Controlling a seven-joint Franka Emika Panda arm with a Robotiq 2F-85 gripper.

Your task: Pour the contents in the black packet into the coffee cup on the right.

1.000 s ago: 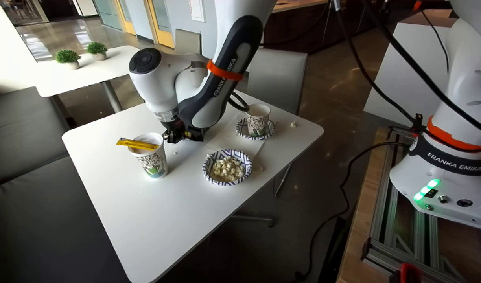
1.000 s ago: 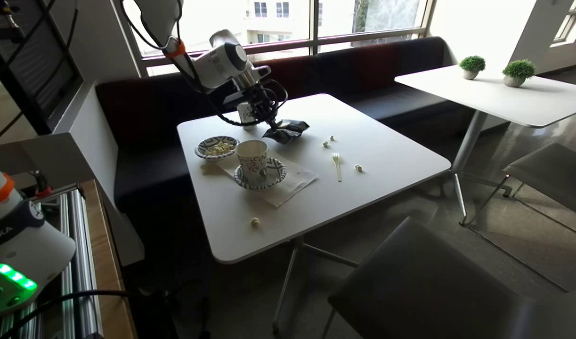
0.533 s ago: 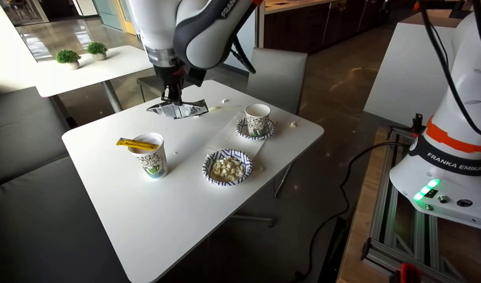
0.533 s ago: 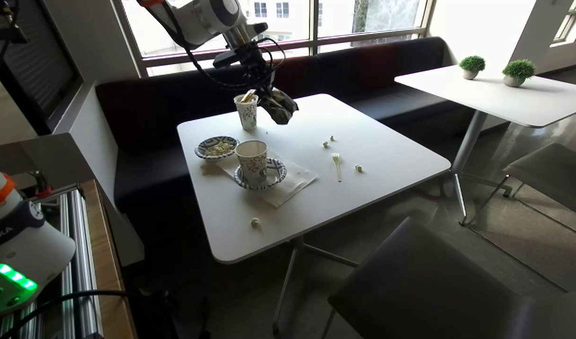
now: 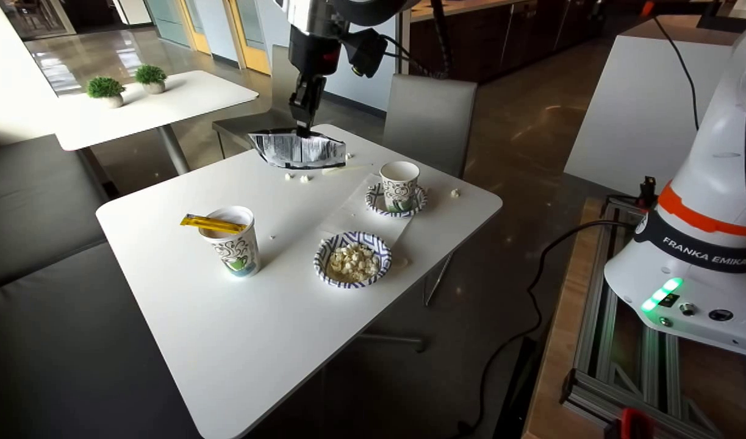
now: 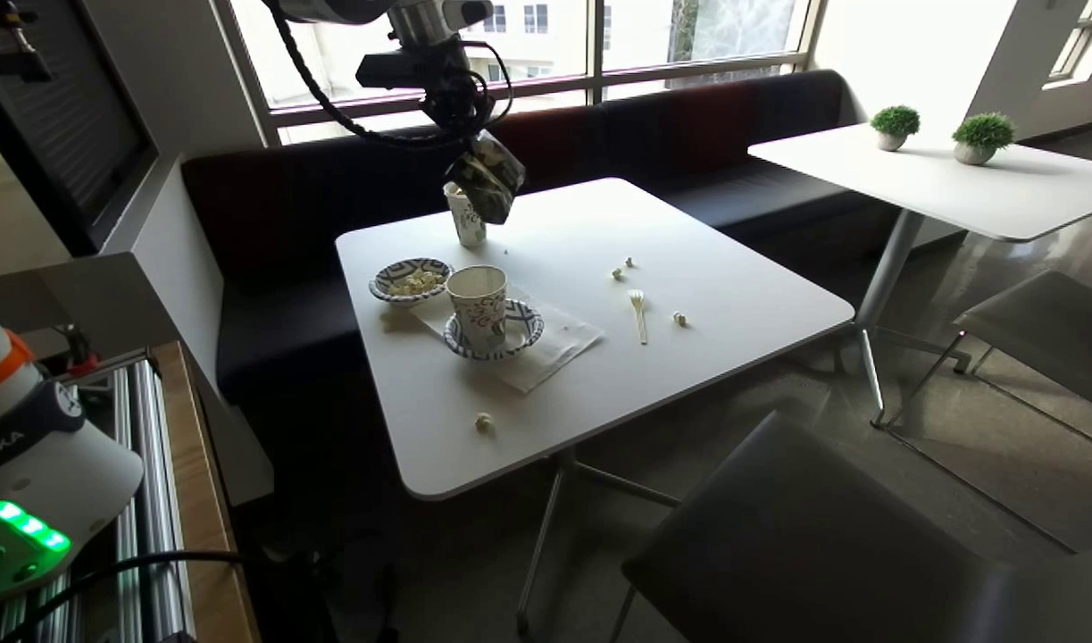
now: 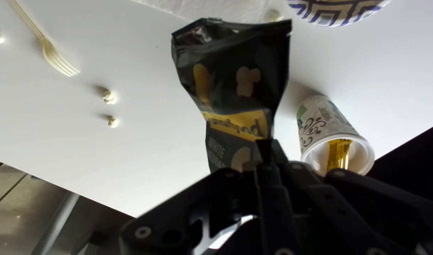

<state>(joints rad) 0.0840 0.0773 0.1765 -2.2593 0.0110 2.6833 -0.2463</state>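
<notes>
The black packet (image 5: 299, 151) with yellow markings (image 7: 235, 122) hangs above the table in both exterior views. My gripper (image 7: 271, 143) is shut on one edge of it, the rest reaching out past the fingertips. I cannot tell whether its far end is open. The coffee cup (image 5: 400, 186), white with a dark swirl pattern, stands upright in a patterned bowl (image 6: 519, 332). Packet and cup are well apart: in an exterior view the packet (image 6: 490, 177) is up and beyond the cup (image 6: 479, 308). That cup is out of the wrist view.
Another cup (image 7: 324, 122) stands nearby with a yellow packet (image 7: 339, 154) in it. A patterned bowl (image 5: 324, 271) holds popcorn. A napkin (image 6: 559, 339), a plastic fork (image 6: 637, 317) and loose popcorn (image 6: 679, 319) lie on the table (image 5: 190, 317).
My gripper has lifted the black packet from near the tabletop to well above it. It has moved sideways and the packet has turned. Cups and bowls have stayed put.
</notes>
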